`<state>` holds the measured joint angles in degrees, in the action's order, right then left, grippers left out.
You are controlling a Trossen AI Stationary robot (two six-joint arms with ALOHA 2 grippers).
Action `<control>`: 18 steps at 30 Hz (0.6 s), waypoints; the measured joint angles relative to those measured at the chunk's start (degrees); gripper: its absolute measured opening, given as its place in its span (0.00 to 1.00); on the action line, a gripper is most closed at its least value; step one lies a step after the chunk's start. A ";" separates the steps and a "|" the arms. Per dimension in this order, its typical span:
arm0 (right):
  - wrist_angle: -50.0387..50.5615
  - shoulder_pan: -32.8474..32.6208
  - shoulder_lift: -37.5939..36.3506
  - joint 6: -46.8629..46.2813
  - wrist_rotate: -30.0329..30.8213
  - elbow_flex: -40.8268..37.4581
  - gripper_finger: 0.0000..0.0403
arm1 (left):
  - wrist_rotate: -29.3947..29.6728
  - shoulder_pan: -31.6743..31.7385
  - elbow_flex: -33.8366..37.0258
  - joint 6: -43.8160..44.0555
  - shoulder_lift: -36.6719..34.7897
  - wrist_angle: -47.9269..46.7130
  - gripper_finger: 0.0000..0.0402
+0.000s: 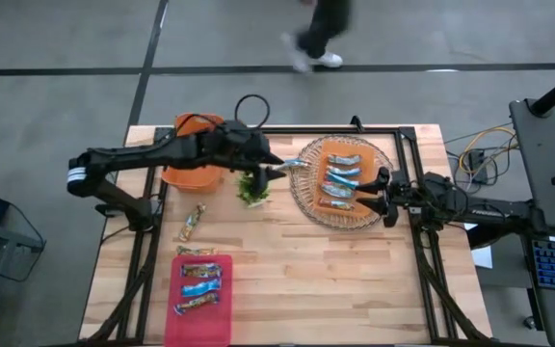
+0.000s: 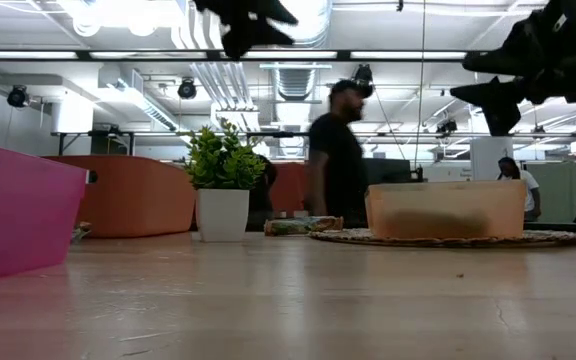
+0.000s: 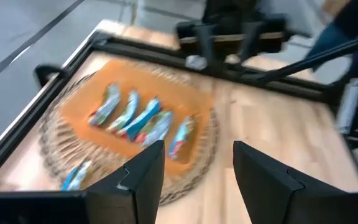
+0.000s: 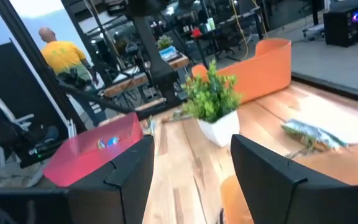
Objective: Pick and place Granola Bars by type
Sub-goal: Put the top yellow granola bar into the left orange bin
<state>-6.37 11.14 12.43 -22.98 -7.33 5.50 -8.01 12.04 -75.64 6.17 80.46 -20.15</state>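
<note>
Several silver-blue granola bars (image 1: 340, 181) lie on an orange tray (image 3: 185, 99) that sits on a round woven mat (image 1: 308, 204). One more silver-blue bar (image 1: 297, 164) rests on the mat's left rim. A pink bin (image 1: 212, 323) holds bright blue and tan-brown bars (image 1: 200, 284). A tan-brown bar (image 1: 193, 224) lies on the table. My left gripper (image 1: 279, 168) hangs open above the plant and the mat's left rim; its wrist view shows it (image 3: 194, 168) facing the tray. My right gripper (image 1: 379, 189) is open over the mat's right rim, raised (image 2: 513, 75).
A small green plant in a white pot (image 1: 251, 189) stands between the mat and an orange bin (image 1: 196, 156) at the far left. Another tan-brown bar (image 1: 193, 252) lies at the pink bin's far edge. A person (image 2: 336, 150) walks beyond the table's far edge.
</note>
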 joint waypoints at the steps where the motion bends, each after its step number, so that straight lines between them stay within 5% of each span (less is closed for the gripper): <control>1: 0.13 0.00 -0.22 -0.03 -0.04 -0.57 0.50 | 0.01 0.83 0.00 0.01 0.83 0.01 0.43; 7: 0.16 0.00 -0.31 -2.92 -0.16 -3.63 0.50 | 0.02 4.84 -2.72 -1.42 6.17 -1.98 0.43; 18: 1.15 -0.02 -0.35 -0.82 -0.15 -4.81 0.50 | -0.07 7.65 -22.86 -8.51 20.20 -16.89 0.43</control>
<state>-5.22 11.11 12.08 -23.81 -7.49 0.69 -8.08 19.69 -98.49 -2.34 100.66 -37.04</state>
